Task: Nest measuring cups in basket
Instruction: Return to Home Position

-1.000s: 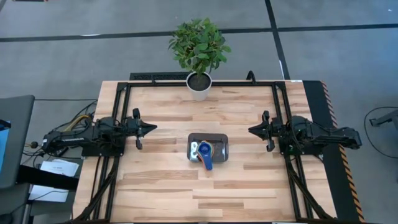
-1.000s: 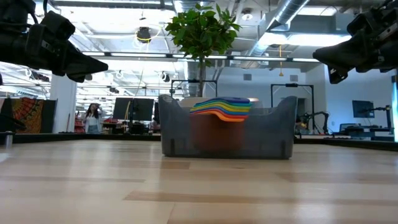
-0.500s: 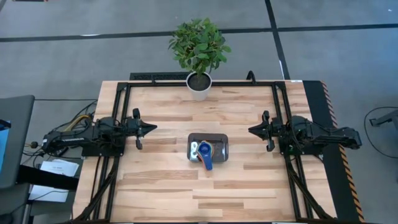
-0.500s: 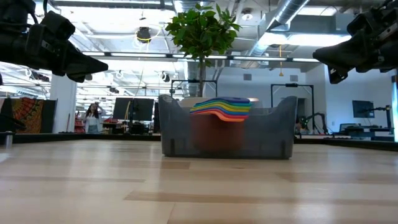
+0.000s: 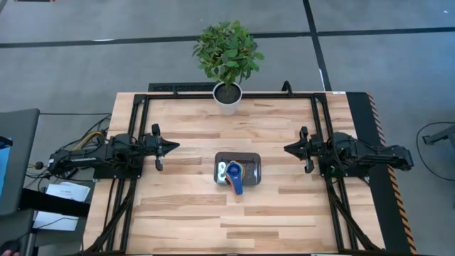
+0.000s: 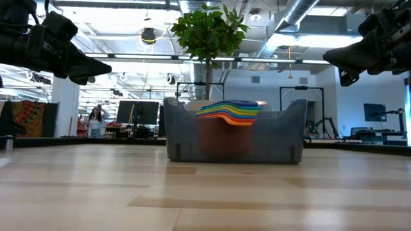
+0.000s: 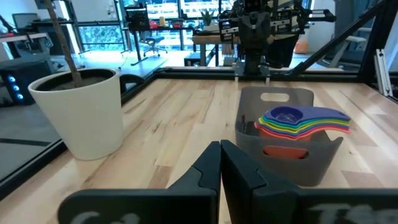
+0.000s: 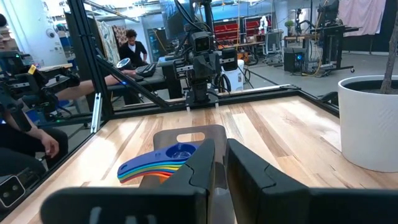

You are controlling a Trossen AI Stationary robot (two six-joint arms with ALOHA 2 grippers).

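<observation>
The dark grey basket (image 5: pixel 256 161) stands at the table's middle. The measuring cups (image 5: pixel 232 173) sit stacked one inside another in it, the dark blue one on top; their rainbow handles (image 6: pixel 230 109) fan over the rim. My left gripper (image 5: pixel 176 146) hovers shut at the table's left, pointing level at the basket (image 7: pixel 280 163). My right gripper (image 5: pixel 286 149) hovers at the table's right, pointing level at the basket (image 8: pixel 186 134), with a narrow gap between its fingers and nothing in it. Both are well clear of the cups (image 7: pixel 298 121).
A white pot (image 5: pixel 227 98) with a green plant stands at the table's far edge, behind the basket. A black frame (image 5: pixel 142 107) runs along the table's left, right and far sides. People sit at desks beyond the table's left side (image 8: pixel 25 124).
</observation>
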